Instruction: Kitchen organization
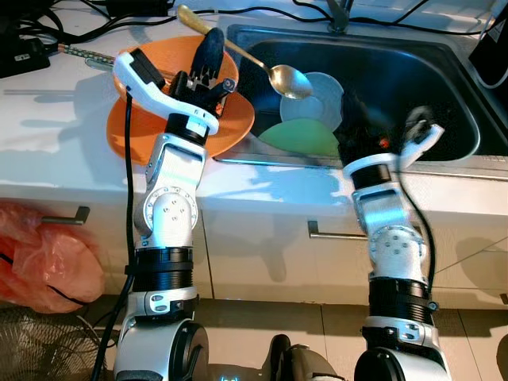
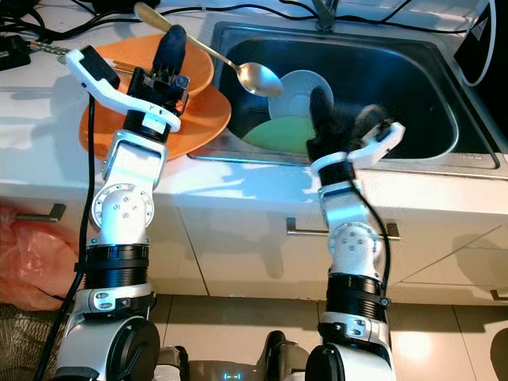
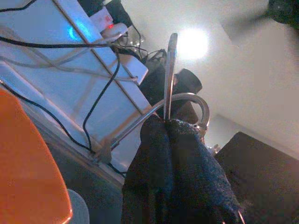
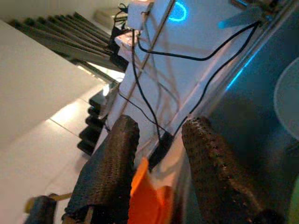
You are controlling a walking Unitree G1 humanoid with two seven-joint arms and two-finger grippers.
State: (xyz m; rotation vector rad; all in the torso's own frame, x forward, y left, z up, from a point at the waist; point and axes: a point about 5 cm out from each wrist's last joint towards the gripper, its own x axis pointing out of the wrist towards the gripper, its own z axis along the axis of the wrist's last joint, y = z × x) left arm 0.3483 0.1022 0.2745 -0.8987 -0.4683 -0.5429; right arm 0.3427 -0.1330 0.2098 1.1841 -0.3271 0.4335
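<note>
White laminate forms the surface [image 1: 71, 119], which runs across the upper half of the frame above pale cabinet fronts with metal handles [image 1: 337, 232]. Black cables [image 1: 79, 20] are strewn along its far edge at upper left. A stainless sink [image 1: 444, 95] is set into it at upper right, with a pale blue bowl [image 1: 324, 95] and a green plate [image 1: 302, 136] lying inside. An orange plate [image 1: 135, 127] rests on the surface just beside the sink, its rim overhanging the sink's left edge. At lower left a red plastic bag [image 1: 44, 262] is seen against the cabinets, above a tiled floor.

The left gripper [image 1: 209, 55] is raised over the orange plate, its jaws closed on the handle of a gold spoon [image 1: 290, 79]; the spoon slants from upper left down to its bowl, which is held above the sink over the pale blue bowl. The right gripper [image 2: 343, 119] is seen blurred over the sink's near edge, its jaws parted a moderate way with nothing between them.
</note>
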